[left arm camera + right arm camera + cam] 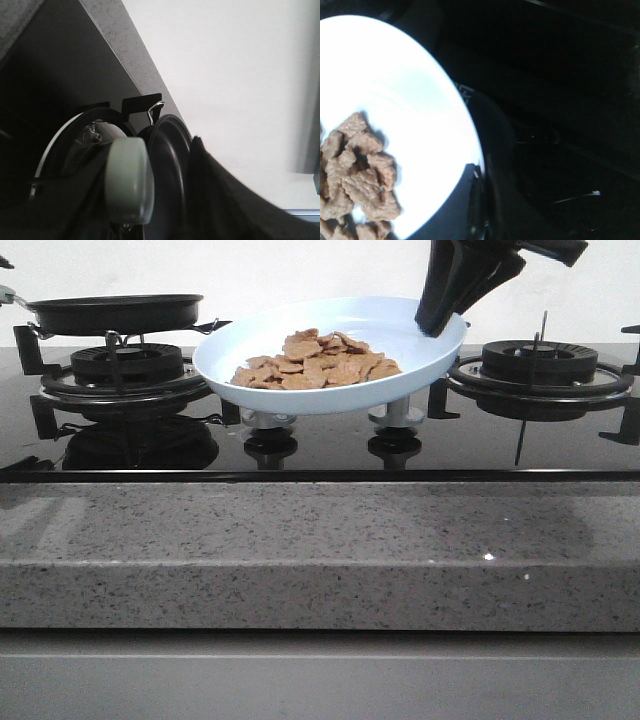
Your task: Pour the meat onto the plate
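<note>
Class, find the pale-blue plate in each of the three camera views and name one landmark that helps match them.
Front view: the plate sits centre, held at its far right rim by the right gripper.
Left wrist view: the plate is not in it; only the black frying pan shows.
Right wrist view: the plate fills the left half.
Shared landmark: the meat heaped on the plate.

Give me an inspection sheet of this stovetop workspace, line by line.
Surface: glossy black hob behind a speckled grey counter edge.
Job's things: meat heaped in the pale-blue plate, which sits above the knobs; black frying pan over the left burner.
Clutter: none seen; right burner bare.
Grippers: right gripper shut on the plate rim; left gripper on the pan handle, state unclear.
Cables: nothing seen.
Surroundings: plain white wall.
</note>
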You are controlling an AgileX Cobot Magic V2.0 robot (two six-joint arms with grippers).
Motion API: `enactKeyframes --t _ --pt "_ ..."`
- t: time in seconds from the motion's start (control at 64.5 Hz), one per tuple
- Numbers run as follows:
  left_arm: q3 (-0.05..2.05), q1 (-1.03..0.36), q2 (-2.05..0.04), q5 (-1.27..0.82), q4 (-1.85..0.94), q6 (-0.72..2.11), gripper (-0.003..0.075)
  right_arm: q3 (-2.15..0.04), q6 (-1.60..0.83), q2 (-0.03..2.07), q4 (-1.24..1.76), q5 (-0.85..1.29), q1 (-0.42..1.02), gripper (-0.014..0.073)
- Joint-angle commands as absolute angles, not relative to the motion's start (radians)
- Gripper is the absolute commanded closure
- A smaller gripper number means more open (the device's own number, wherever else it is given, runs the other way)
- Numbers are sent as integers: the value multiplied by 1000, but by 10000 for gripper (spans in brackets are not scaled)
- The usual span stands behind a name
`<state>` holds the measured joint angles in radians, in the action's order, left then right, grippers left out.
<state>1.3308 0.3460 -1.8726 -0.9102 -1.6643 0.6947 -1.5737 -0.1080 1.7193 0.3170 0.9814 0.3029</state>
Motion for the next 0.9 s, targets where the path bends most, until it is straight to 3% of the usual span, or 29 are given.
enactKeyframes --t 0.0,0.14,0.543,0.636,0.791,0.884 --pt "1360 350 -1818 -985 -1697 702 290 -1600 -113 1661 341 942 301 653" --pt "1360 371 -1818 -1048 -1618 692 148 -1600 -113 1661 341 942 301 653" --pt "1360 402 -1785 -1199 -1442 644 167 -1600 -113 1661 341 942 301 653" --pt "1360 402 -1766 -1197 -1409 629 272 -1600 -113 1661 341 942 301 653" --pt "1356 396 -1734 -1207 -1348 599 523 -1600 -113 1661 341 942 301 653" --pt "1341 390 -1702 -1205 -1336 599 617 -1600 -113 1661 341 942 301 653"
